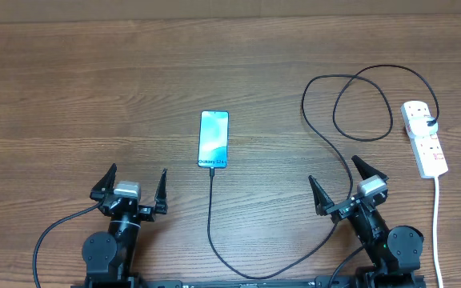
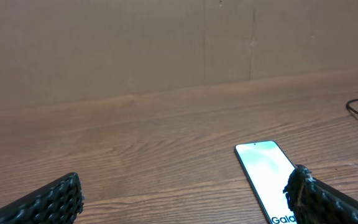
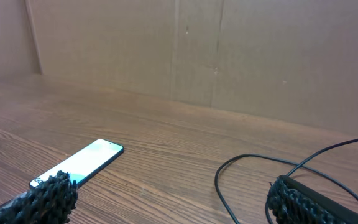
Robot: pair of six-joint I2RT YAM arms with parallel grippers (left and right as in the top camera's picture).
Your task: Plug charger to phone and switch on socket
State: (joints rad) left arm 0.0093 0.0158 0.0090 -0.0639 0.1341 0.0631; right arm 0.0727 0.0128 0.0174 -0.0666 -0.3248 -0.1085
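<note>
Gaping wide and empty, ribbed left gripper [image 1: 138,170] and right gripper [image 1: 332,170] flank the slim glossy phone [image 1: 214,140].

Table [image 1: 94,96]: wood grain, matt. Phone [image 1: 214,140]: smooth glossy screen. Charger [image 1: 210,208]: black cable, smooth sheath. Socket [image 1: 424,148]: smooth white plastic. Left gripper pads [image 2: 55,200]: black, coarsely ribbed. Backdrop wall [image 2: 104,50]: matt brown cardboard.

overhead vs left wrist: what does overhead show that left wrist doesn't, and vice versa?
Overhead only: the socket, the right gripper, open, and the full run of the charger from the near edge of the phone round to the socket. Left wrist only: the face of the brown wall behind the table. Both: the phone lying flat with its screen lit, the wood table, the left gripper open and empty, and a bit of the charger.
</note>
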